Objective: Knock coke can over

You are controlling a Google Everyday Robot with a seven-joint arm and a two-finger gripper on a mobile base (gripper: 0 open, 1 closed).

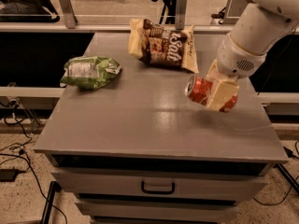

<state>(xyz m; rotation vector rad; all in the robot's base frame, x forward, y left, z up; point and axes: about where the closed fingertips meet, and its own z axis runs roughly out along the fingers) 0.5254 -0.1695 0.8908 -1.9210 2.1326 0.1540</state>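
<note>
The coke can (pixel 198 90) is red with a silver top. It lies on its side in my gripper (pixel 216 94), silver top pointing left, just above the grey table top (pixel 140 125) at the right side. A shadow lies under it. The cream fingers (pixel 223 92) are closed across the can's body and hide its right half. The white arm (pixel 254 36) comes down from the upper right.
A cream-and-brown "Salt" snack bag (pixel 163 48) lies at the back centre of the table. A green chip bag (pixel 88 71) lies at the left. The table's right edge (pixel 261 120) is close to the gripper. A drawer with a handle (pixel 158 188) is below the front edge.
</note>
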